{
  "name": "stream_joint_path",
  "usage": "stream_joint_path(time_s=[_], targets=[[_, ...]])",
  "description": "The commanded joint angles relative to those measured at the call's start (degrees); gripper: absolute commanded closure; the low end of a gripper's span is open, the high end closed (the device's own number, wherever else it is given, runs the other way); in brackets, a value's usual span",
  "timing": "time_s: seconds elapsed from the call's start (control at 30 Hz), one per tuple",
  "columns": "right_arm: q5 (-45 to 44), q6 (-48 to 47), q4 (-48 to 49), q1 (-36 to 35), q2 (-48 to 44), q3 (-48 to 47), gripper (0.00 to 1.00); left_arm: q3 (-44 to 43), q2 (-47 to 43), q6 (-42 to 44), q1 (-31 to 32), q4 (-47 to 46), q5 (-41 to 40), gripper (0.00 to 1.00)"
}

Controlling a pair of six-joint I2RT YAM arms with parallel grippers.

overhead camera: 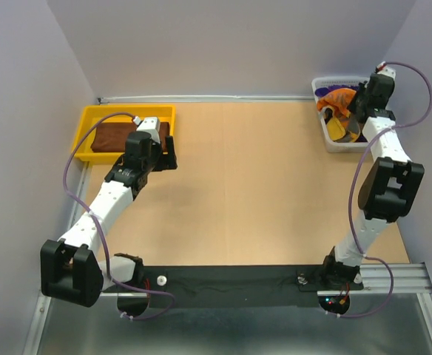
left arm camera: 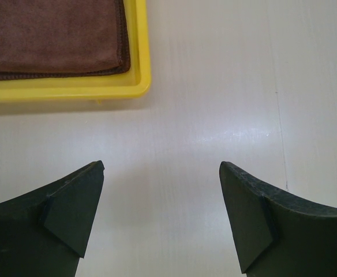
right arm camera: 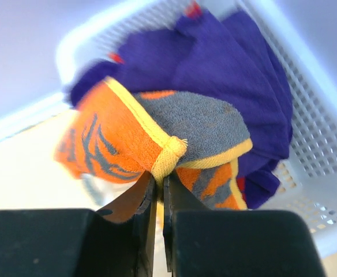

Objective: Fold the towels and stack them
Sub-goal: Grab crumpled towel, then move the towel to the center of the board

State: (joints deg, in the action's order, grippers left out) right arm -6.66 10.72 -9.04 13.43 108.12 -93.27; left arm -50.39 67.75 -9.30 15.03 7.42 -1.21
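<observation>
The right claw [overhead camera: 353, 112] is up above the white basket [overhead camera: 336, 146] at the far right corner of the bench [overhead camera: 260, 192]. It is moving fast above the bunched towels, with the orange towel [overhead camera: 334, 98] showing beside it. From above its grip cannot be read. The left claw [overhead camera: 162, 152] hangs just beside the yellow tray [overhead camera: 127, 111]. A folded brown towel [overhead camera: 116, 137] lies flat in that tray, likely the bottom of the stack.

Seen from the left wrist, that claw is released. Its fingers are spread wide over bare bench, with the tray corner and the brown towel's edge ahead. It looks parked clear of the tray, waiting.

Seen from the right wrist, the claw is clenched on the orange towel, pinching its yellow hem where it bunches into a fold. The purple towel [right arm camera: 226, 63] is heaped behind it against the basket mesh. Taking the hem rather than the middle should let the cloth hang open once lifted. The purple towel leans on it and might drag along.
</observation>
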Motion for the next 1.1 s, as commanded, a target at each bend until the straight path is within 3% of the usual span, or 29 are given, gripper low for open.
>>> stream_joint_path(time_s=[0.0,0.2,0.37,0.5,0.67,0.73,0.87,1.0,1.07], targets=[[8.6,-0.3,3.9,-0.9,-8.6,-5.7,0.98,-1.3,-0.3,0.5,0.3,-2.4,0.3,0.07],[24.0,2.4,3.8,-3.8,-10.1,-13.9,0.98,-1.3,-0.4,0.5,0.2,-2.3,0.1,0.07],[30.7,3.3,3.6,-11.8,-10.8,-13.8,0.99,-1.2,-0.6,0.5,0.2,-2.3,-0.5,0.07],[32.2,1.2,3.6,-19.7,-14.8,-5.0,1.0,-1.2,-1.0,0.4,0.2,-2.2,-1.5,0.07],[34.2,-2.4,3.2,-30.6,-21.6,20.4,0.98,-0.8,-1.9,0.1,0.2,-2.2,-1.8,0.07],[36.1,-1.6,1.7,-36.1,-25.0,31.8,0.89,-0.5,-2.5,-0.4,0.5,-2.5,-1.1,0.07],[35.6,3.4,-4.6,-46.5,-30.4,44.9,0.7,-1.1,-3.2,-1.5,3.2,-0.8,-0.2,0.07],[31.9,9.4,-11.1,-50.8,-35.6,49.1,0.38,-2.1,-4.1,-4.2,7.6,0.1,0.8,0.07],[27.7,10.4,-12.1,-50.8,-38.1,48.8,0.33,-2.6,-3.6,-5.4,10.3,0.2,0.9,0.07]])
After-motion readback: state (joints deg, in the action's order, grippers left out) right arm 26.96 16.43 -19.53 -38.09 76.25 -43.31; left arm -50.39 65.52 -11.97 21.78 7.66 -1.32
